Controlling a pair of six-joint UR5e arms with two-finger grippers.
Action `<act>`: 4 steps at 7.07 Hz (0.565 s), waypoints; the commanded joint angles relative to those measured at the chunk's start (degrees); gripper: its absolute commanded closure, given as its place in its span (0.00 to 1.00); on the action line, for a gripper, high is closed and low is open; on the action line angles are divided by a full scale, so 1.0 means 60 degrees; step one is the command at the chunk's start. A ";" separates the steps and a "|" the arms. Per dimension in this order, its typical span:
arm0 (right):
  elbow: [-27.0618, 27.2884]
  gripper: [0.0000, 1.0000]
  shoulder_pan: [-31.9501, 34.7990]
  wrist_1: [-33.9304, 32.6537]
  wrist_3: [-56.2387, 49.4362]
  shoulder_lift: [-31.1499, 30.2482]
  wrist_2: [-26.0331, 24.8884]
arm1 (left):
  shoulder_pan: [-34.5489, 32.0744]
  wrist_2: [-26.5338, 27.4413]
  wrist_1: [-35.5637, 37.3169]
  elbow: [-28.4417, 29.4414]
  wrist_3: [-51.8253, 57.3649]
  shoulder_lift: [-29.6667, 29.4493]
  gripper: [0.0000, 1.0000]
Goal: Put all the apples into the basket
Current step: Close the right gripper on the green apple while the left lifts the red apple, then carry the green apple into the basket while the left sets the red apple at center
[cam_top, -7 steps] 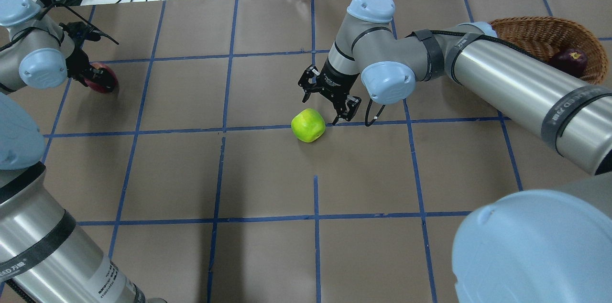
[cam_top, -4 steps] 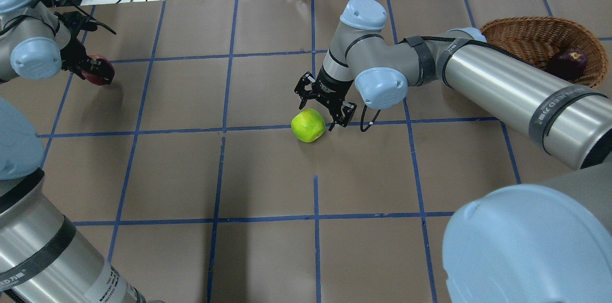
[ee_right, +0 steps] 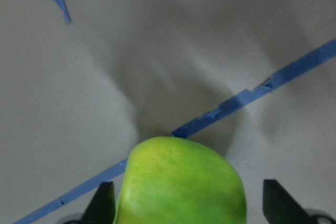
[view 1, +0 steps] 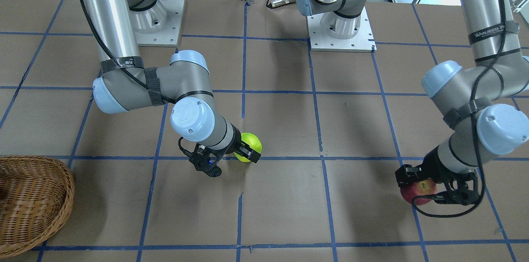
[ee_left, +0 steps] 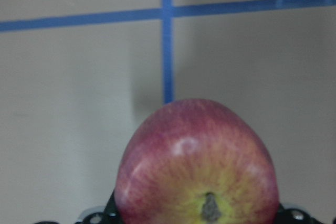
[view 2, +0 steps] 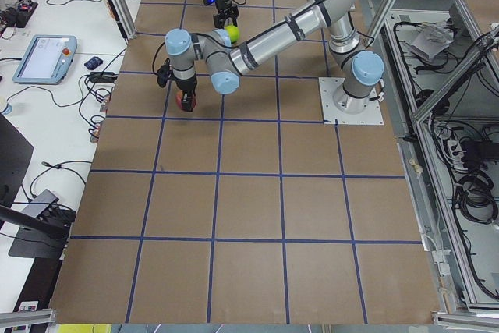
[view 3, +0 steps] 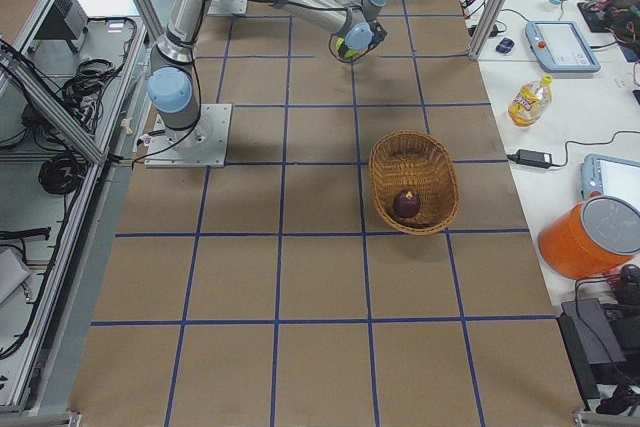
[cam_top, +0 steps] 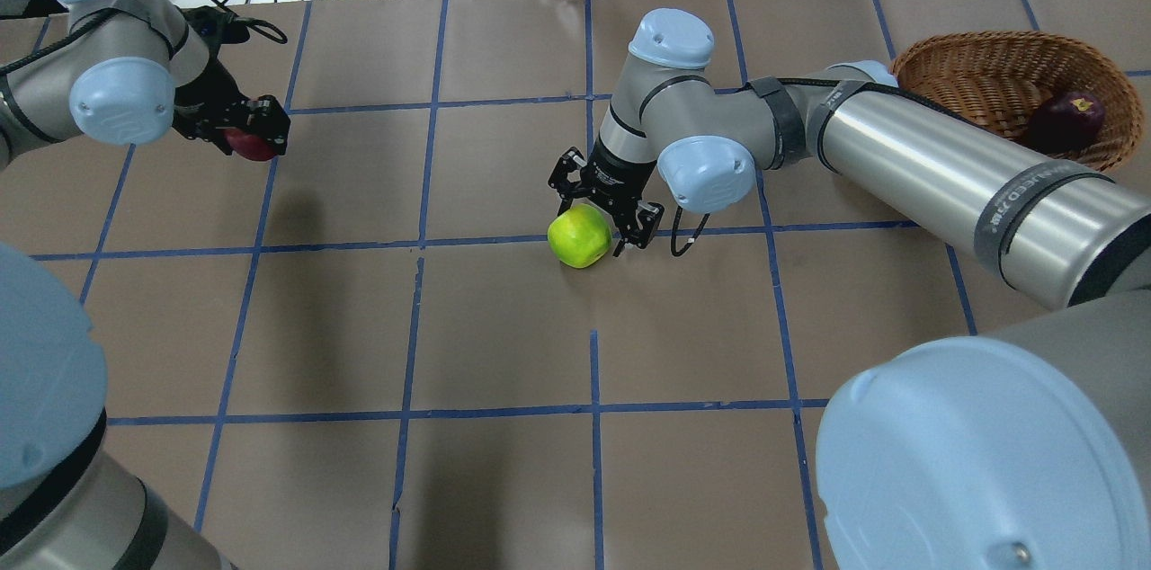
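Reviewing progress, you are seeing one apple of three delivered: the maroon apple (cam_top: 1066, 120) is lying in the basket (cam_top: 971, 57) at upper right. The left hand (cam_top: 245, 132), upper left, is clamping the red apple (cam_top: 253, 146). The right hand (cam_top: 595, 227), fingers spread, is straddling the green apple (cam_top: 580, 237) resting on the counter (cam_top: 504, 327) at centre, not yet gripping.

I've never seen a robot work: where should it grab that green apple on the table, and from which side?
Probably across its widest middle, from above. The green apple is round and sits alone on the table, so its opposite sides can be pinched. The right gripper hangs open astride it.
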 commanded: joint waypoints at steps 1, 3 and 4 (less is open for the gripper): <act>-0.0114 1.00 -0.0002 -0.0124 -0.0229 -0.0015 0.0007 | -0.1419 0.0030 0.0132 -0.0541 -0.2616 0.0395 0.63; -0.0159 1.00 -0.0279 0.0049 -0.0465 -0.0467 -0.0225 | -0.2825 0.0074 0.0161 -0.0425 -0.4668 0.0337 0.63; -0.0188 1.00 -0.0701 0.0427 -0.0495 -0.0905 -0.0271 | -0.3368 0.0031 0.0176 -0.0511 -0.5751 0.0090 0.63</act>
